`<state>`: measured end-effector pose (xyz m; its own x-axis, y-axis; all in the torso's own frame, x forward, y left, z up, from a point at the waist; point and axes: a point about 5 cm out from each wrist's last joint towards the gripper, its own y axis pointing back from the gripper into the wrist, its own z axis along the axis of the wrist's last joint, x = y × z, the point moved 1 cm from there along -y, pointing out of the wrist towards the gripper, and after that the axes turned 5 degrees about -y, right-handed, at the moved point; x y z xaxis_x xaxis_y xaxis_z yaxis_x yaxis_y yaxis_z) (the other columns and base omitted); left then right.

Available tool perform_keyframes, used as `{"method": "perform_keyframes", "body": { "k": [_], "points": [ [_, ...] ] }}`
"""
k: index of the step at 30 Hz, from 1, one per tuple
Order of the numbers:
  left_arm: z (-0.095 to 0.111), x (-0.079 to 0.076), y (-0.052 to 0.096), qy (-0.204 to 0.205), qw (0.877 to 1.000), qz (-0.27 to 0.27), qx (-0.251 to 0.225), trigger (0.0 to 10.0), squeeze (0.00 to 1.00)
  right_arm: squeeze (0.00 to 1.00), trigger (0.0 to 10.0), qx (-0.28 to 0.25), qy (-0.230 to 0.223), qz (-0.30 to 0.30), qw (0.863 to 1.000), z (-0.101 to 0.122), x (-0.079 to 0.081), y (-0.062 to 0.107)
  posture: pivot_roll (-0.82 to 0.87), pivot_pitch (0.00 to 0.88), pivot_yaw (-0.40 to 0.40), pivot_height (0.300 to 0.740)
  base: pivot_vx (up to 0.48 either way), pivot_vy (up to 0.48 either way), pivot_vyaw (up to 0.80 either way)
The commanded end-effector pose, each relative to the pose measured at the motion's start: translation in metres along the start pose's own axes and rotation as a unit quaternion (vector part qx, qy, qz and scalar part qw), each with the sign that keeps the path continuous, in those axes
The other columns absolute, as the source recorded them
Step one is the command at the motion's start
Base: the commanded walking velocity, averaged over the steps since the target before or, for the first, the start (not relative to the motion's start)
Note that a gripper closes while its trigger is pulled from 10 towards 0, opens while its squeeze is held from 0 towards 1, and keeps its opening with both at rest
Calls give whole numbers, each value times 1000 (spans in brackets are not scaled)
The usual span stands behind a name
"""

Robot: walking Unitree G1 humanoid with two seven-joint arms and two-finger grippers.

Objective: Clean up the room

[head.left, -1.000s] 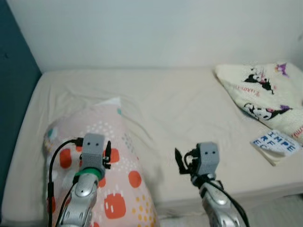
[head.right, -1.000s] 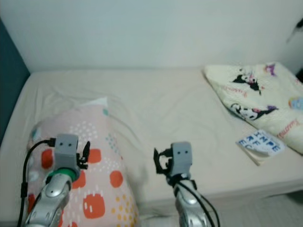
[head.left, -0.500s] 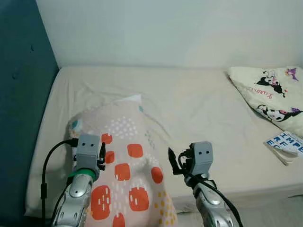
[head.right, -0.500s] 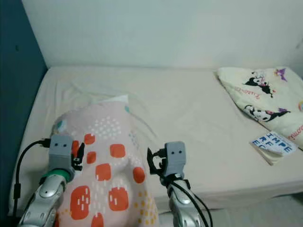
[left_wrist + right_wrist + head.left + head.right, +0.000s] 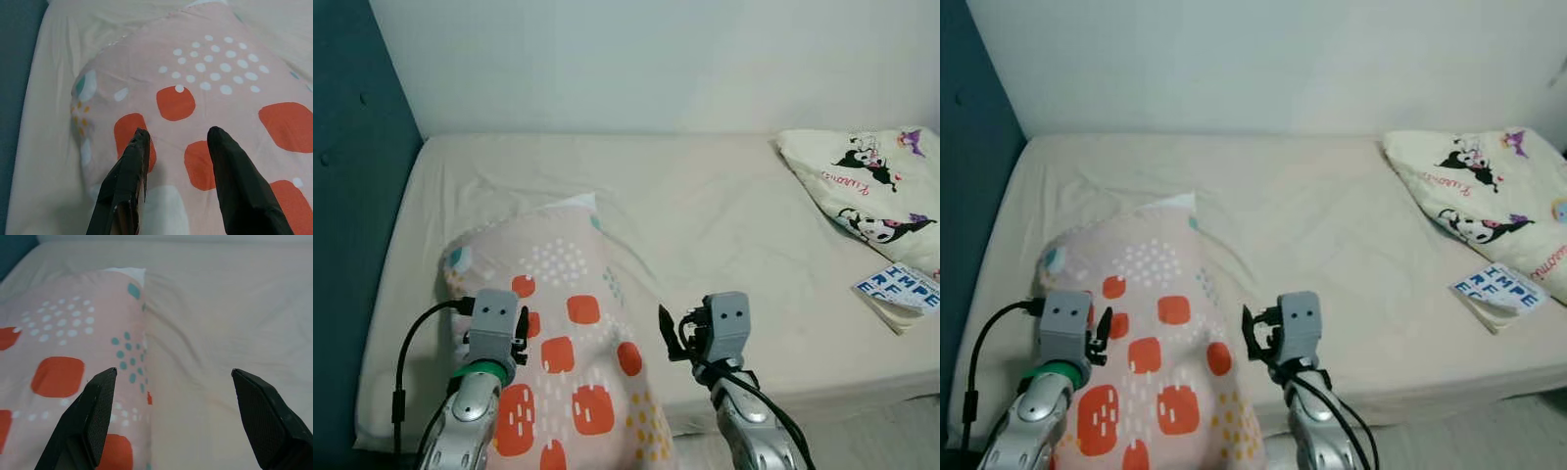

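One pink pillow [image 5: 558,333] with orange squares and white dots, lying on near left part of cream bed [image 5: 705,215], beside teal wall [image 5: 352,196]. One cartoon-print pillow [image 5: 871,191] at far right, one small book [image 5: 899,291] just beside it. Two grippers: left gripper [image 5: 178,139] hovering over pink pillow, fingers apart; right gripper [image 5: 173,377] spread wide above pillow's right edge, holding nothing.

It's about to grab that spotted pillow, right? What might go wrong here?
The pillow hangs over the bed's near edge, so a nudge might tip it off. The left gripper, jaws open over smooth fabric, may pinch only cloth. The right gripper straddles the pillow's edge and might close on sheet instead.
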<state>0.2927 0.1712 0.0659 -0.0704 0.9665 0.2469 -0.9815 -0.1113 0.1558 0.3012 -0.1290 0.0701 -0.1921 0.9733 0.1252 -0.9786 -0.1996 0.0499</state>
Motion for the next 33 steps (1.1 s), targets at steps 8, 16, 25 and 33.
{"method": "perform_keyframes", "body": {
  "k": [8, 16, 25, 33],
  "points": [
    [-9, 4, 6, 0, 1000, 8, 15, 10000, 0, 0, 10000, 16, -2, 0, 1000, -8, -1, 1, -8, 107, -12, 685, 0, 0, 0],
    [-10, 8, 7, -2, 1000, 20, 18, 10000, 0, 0, 10000, 19, -1, 3, 1000, -8, 0, 1, -3, 111, -15, 655, 0, 0, 0],
    [-13, 14, 10, -5, 999, 33, 29, 10000, 0, 0, 10000, 23, 1, 5, 1000, -10, 0, 2, -3, 113, -16, 630, 0, 0, 0],
    [-4, 71, 16, -106, 983, 145, 23, 10000, 0, 0, 10000, 23, 28, -2, 999, -4, -17, 2, 10, 132, -30, 585, 0, 0, 0]
  ]
}}
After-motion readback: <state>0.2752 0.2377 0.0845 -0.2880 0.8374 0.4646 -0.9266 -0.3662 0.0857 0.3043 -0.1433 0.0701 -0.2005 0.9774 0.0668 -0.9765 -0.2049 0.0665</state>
